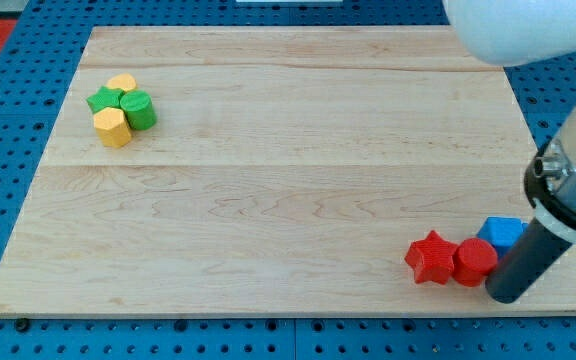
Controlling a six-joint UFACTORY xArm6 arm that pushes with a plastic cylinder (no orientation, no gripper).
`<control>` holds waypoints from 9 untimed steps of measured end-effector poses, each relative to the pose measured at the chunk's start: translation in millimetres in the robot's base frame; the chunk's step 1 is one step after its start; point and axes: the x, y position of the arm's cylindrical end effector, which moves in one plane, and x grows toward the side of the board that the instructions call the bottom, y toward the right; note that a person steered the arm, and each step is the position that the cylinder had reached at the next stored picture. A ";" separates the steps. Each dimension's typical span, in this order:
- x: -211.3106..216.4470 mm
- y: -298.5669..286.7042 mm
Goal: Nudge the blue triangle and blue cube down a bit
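No claw here, just my tip (504,296), touching the red round block (474,261). Left of that, red star (431,257). Behind, blue block (504,232), maybe a cube.

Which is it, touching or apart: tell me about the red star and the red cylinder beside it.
Touching. The camera view shows the red star pressed against the red cylinder with no board visible between them. My tip sits just right of the cylinder.

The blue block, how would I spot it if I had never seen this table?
Start at the wooden board and go to its corner at the view's bottom right, where four blocks cluster. The blue block sits behind the red star and red cylinder, just above my tip. It is the only blue one showing clearly.
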 end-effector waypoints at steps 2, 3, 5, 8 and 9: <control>7.3 17.0; 10.0 66.7; -27.3 90.3; -53.3 55.2; -53.3 53.6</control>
